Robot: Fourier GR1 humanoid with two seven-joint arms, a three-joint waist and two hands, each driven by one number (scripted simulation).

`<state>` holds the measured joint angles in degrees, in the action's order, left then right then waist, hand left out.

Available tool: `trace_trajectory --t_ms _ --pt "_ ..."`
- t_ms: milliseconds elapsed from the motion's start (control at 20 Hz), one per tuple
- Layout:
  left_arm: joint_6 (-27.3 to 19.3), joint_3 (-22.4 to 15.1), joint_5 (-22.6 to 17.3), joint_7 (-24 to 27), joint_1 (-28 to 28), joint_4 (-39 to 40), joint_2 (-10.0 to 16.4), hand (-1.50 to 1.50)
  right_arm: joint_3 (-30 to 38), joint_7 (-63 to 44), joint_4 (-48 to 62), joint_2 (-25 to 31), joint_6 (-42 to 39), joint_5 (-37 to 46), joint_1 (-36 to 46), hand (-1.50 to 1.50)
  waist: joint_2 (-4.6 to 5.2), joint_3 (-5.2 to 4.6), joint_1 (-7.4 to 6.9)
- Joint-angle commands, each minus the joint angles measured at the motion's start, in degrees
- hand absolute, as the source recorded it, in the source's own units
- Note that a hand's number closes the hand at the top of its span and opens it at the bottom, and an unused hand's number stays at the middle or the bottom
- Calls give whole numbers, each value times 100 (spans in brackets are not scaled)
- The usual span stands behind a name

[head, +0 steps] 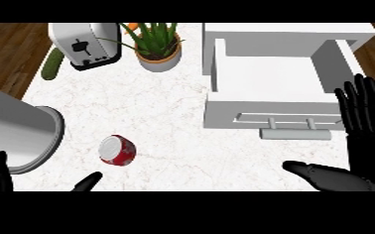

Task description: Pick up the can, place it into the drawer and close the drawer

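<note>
A red can (117,150) with a silver top lies on the white marble counter at the lower left. The white drawer (268,74) is pulled out at the upper right, its inside bare, with a grey handle (295,134) on its front. My right hand (356,144) is open at the right edge, fingers straight up beside the drawer's front corner, thumb stretched left along the bottom. Only fingertips of my left hand (86,182) show at the lower left edge, below the can and apart from it. Neither hand holds anything.
A silver toaster (86,43) and a potted plant (156,47) stand at the back left, with a green cucumber (52,63) at the counter's left edge. A large grey pot (26,135) sits at the left, close to the can. Wood floor shows beyond the counter.
</note>
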<state>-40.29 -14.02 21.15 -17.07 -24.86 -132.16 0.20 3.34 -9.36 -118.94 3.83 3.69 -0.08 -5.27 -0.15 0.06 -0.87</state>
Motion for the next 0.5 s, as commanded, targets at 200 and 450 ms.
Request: trace_trajectory --t_ms 200,450 --pt "-1316 -1656 1692 -826 -311 -130 -20 -150 85 -171 22 -13 -29 -87 6 -150 10 -2 77" --pt "-1318 -1422 1390 -1011 140 441 -20 -150 198 202 -205 -47 -251 -257 -481 -150 7 -6 97"
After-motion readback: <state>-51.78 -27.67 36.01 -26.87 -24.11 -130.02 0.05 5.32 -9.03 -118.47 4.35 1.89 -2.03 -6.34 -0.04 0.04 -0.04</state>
